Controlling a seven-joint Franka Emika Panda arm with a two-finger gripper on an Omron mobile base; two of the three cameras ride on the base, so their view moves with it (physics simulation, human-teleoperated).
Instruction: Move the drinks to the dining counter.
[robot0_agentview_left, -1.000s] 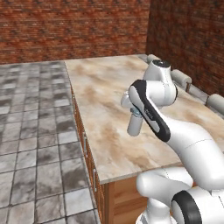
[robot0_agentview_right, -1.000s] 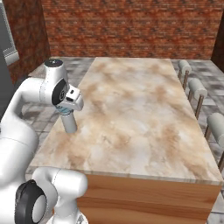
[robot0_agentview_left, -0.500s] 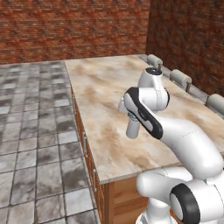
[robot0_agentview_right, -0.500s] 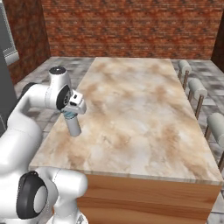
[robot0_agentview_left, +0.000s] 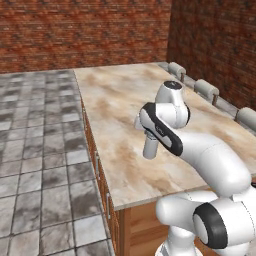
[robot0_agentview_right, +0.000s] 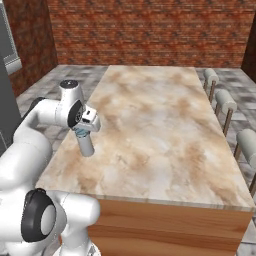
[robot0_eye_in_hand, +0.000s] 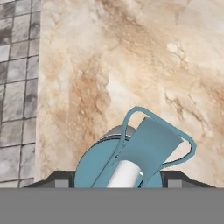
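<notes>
Since the earlier frame the hand has carried the bottle further over the tabletop. Bottle hangs directly beneath the hand, clamped at its blue cap. Judged light, rigid, smooth-walled; cap grip adequate.

A pale grey bottle hangs upright just above the dining counter, near its left edge and toward the near end, its top hidden under the white arm; grey stools line the far right edge
</notes>
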